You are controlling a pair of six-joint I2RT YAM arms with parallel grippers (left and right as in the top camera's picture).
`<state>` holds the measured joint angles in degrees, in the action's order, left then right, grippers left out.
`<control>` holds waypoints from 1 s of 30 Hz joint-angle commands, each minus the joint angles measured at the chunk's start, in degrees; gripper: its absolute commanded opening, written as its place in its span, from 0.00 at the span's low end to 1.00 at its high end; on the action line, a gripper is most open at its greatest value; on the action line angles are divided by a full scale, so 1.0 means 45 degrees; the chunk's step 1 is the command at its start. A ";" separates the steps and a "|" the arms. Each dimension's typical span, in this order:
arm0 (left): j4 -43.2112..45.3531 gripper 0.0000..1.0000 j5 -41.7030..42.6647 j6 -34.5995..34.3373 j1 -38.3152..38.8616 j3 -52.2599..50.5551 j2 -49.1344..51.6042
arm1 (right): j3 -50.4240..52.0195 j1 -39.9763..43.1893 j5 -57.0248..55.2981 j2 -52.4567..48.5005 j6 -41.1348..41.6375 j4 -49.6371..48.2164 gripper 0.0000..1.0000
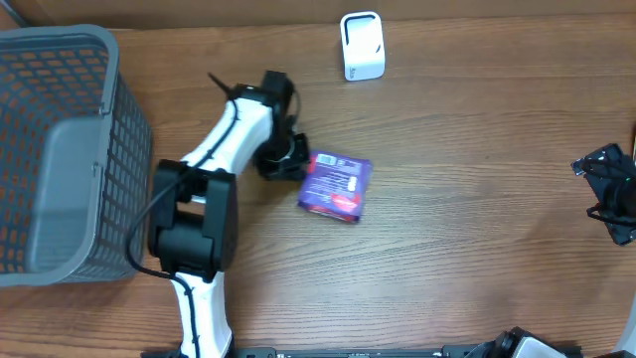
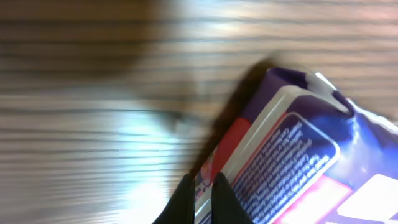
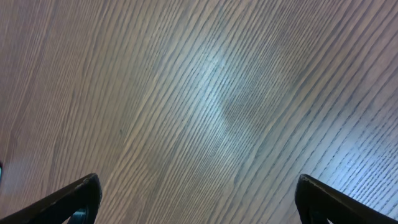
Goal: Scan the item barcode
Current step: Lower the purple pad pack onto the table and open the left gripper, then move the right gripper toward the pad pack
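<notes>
Purple packet (image 1: pixel 336 186): I see it near the centre of the wooden table (image 1: pixel 477 249) in the overhead view, with its printed face up and set slightly askew. White text blocks and a red patch are visible on that face. I cannot make out a barcode in any view.

Left gripper (image 1: pixel 288 157): it sits at the packet's left edge. In the left wrist view the two dark fingertips (image 2: pixel 224 202) are drawn together with the thin edge of the packet pinched between them. A dark shadow lies under the packet's near corner. That view is too blurred for me to tell whether the corner is off the table.

Right gripper (image 1: pixel 611 194): it is at the far right edge of the table, well apart from the packet. In the right wrist view its fingers (image 3: pixel 74 199) stand wide apart with only bare wood grain between them. It holds nothing.

White scanner (image 1: pixel 362 45): it stands upright near the far edge of the table, beyond the packet and apart from it.

Grey mesh basket (image 1: pixel 60 149): it occupies the left end of the table, beside the left arm.
</notes>
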<state>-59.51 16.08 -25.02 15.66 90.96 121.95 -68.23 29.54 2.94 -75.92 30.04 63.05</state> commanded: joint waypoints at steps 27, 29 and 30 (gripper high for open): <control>-0.2628 1.00 -0.3662 -0.0743 -0.0967 0.4235 -0.0194 | -0.0049 0.0024 0.2365 0.0083 0.1001 -0.1161 1.00; -0.2351 1.00 -0.3667 -0.0738 -0.0967 0.4235 -0.0194 | -0.0049 0.0024 0.2380 0.0083 0.1001 -0.1209 1.00; -0.2273 1.00 -0.3667 -0.0738 -0.0967 0.4235 -0.0194 | -0.0049 0.0024 0.2511 0.0083 0.1001 -0.1253 1.00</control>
<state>-70.50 0.75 -28.40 10.87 110.24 121.62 -68.20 29.54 9.91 -75.92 33.26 57.98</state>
